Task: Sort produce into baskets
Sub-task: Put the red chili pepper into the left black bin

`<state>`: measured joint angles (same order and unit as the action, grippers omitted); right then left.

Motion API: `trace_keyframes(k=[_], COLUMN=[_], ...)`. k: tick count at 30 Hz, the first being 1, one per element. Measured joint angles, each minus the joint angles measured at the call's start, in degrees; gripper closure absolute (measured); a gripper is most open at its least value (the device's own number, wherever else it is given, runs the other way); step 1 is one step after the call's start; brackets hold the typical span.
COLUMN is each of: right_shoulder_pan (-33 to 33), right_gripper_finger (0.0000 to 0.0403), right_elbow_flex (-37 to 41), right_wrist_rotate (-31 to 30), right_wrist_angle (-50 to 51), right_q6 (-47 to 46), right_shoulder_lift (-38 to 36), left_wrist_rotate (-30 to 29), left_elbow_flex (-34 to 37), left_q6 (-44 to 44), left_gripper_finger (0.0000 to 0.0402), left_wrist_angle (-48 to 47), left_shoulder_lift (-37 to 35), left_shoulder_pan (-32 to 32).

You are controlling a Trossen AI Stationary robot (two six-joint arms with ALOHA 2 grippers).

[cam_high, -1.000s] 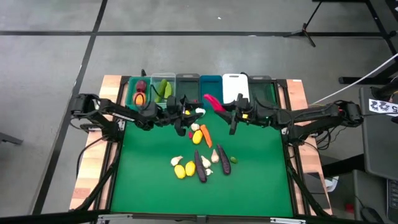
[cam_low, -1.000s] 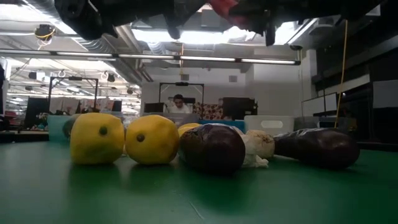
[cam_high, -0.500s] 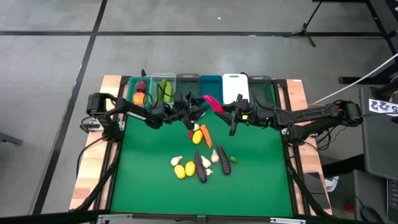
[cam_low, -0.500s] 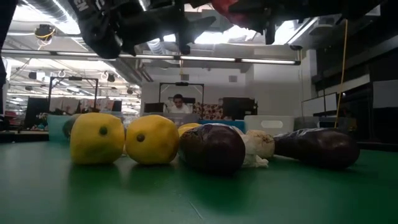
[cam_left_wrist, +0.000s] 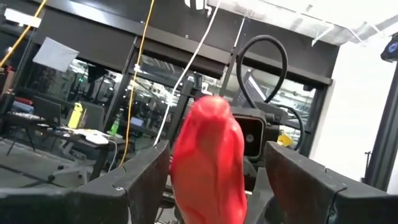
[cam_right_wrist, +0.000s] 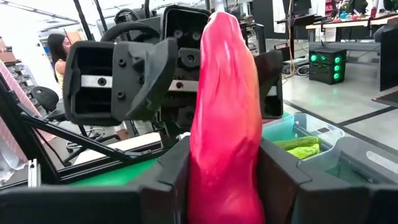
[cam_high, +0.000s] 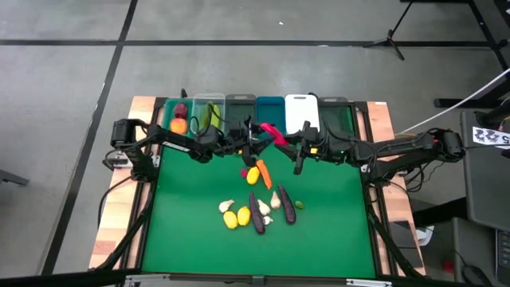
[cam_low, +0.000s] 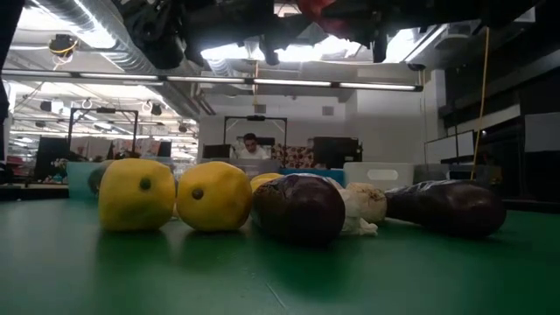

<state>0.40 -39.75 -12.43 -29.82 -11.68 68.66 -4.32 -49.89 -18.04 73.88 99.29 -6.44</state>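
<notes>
High view, teal bin (cam_high: 169, 119) w/ beet (cam_high: 182, 110) + orange item (cam_high: 178, 125), clear bin (cam_high: 200, 102) w/ cucumbers (cam_high: 209, 114)

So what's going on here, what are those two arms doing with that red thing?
They are sorting toy produce into the row of baskets at the table's far edge. The right gripper is shut on a red pepper, held up near the baskets. The left gripper has come in from the other side, its open fingers on either side of the pepper, not touching it. It looks like a handover. More produce lies on the green mat, including two lemons.
</notes>
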Motion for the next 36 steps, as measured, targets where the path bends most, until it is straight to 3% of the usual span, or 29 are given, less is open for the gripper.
trace_keyframes(k=[4, 13, 19, 24, 29, 32, 36], right_shoulder_pan=[0.0, 0.0, -0.1, 0.0, 0.0, 0.0, 0.0], right_gripper_finger=[0.0267, 0.0267, 0.0260, 0.0195, 0.0114, 0.0085, 0.0072], right_elbow_flex=[0.0, 0.0, 0.0, 0.1, 0.1, 0.1, 0.1], right_wrist_rotate=[0.6, 1.8, 3.6, 6.5, 5.2, 3.0, 2.8], right_wrist_angle=[0.0, 0.1, 1.7, 6.5, 10.6, 14.5, 21.1], right_q6=[0.0, -0.2, -0.1, 0.9, -0.2, -1.7, -3.6], right_shoulder_lift=[0.0, 0.0, -0.1, 0.1, 0.1, 0.1, 0.1], left_wrist_rotate=[0.0, 0.0, 0.0, -0.3, -0.6, -2.3, -9.7], left_elbow_flex=[0.0, 0.0, 0.0, 0.0, -0.1, -0.1, -0.1], left_q6=[0.2, 1.7, 1.7, 1.5, 1.7, 2.6, 3.6], left_gripper_finger=[0.0165, 0.0287, 0.0302, 0.0292, 0.0300, 0.0303, 0.0298], left_wrist_angle=[0.4, 0.4, -0.1, -0.1, -0.5, -5.7, -18.0], left_shoulder_lift=[0.0, 0.0, 0.0, 0.0, -0.1, -1.4, -3.4], left_shoulder_pan=[0.0, 0.0, 0.0, -0.6, -2.3, -4.1, -7.3])
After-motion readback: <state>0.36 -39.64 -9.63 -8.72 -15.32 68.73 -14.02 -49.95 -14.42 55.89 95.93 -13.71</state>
